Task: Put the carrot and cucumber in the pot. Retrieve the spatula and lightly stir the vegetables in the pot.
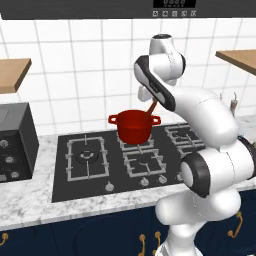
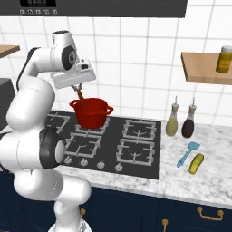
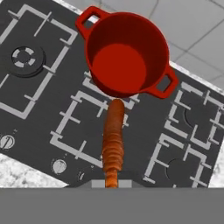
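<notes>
The carrot (image 3: 113,142) hangs in my hand (image 2: 79,89), which is clamped shut on its upper end, tip pointing down just short of the pot (image 3: 127,54) rim. The pot sits on a rear burner of the hob (image 1: 85,172), mouth empty. I judge the step as carrying the carrot over the opening: centre the tip above the dark inside, lower, then release. The cucumber (image 2: 196,163) and spatula (image 2: 187,154) lie side by side near the table's (image 2: 213,181) front right edge, untouched.
</notes>
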{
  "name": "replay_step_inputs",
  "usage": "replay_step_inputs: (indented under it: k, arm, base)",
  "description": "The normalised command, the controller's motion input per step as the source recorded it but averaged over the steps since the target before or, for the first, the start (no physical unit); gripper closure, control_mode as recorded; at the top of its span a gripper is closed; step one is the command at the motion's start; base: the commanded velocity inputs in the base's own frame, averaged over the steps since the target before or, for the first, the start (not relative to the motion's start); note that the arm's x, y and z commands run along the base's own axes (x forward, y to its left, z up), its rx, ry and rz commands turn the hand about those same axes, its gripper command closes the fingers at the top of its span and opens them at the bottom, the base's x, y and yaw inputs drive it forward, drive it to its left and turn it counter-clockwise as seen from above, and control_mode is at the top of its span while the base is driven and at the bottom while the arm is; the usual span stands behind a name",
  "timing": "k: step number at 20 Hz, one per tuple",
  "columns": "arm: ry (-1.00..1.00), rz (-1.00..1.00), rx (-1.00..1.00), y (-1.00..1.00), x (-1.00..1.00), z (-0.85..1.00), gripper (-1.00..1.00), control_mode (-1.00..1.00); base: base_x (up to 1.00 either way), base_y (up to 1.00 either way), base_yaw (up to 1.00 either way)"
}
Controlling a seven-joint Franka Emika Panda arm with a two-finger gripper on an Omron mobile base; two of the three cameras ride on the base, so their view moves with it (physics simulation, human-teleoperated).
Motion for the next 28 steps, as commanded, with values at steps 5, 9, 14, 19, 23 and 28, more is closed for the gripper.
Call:
replay_step_inputs:
  k: [5,9,14,19,23,28]
  arm:
    - [0.17,0.01,-0.01,0.18,0.52,-0.27,1.00,-1.00]
    - [0.06,0.01,0.00,0.02,0.40,-0.23,1.00,-1.00]
    - [0.00,0.00,0.00,0.00,0.14,-0.26,1.00,-1.00]
    - [0.00,0.00,-0.01,0.00,0.07,-0.30,1.00,-1.00]
    - [0.00,0.00,0.00,0.05,0.15,-0.14,1.00,-1.00]
    - [-0.01,0.00,0.00,0.00,0.21,0.00,1.00,-1.00]
  base:
    - [0.00,0.00,0.00]
    - [0.00,0.00,0.00]
    - [0.00,0.00,0.00]
    - [0.00,0.00,0.00]
    - [0.00,0.00,0.00]
    - [0.00,0.00,0.00]
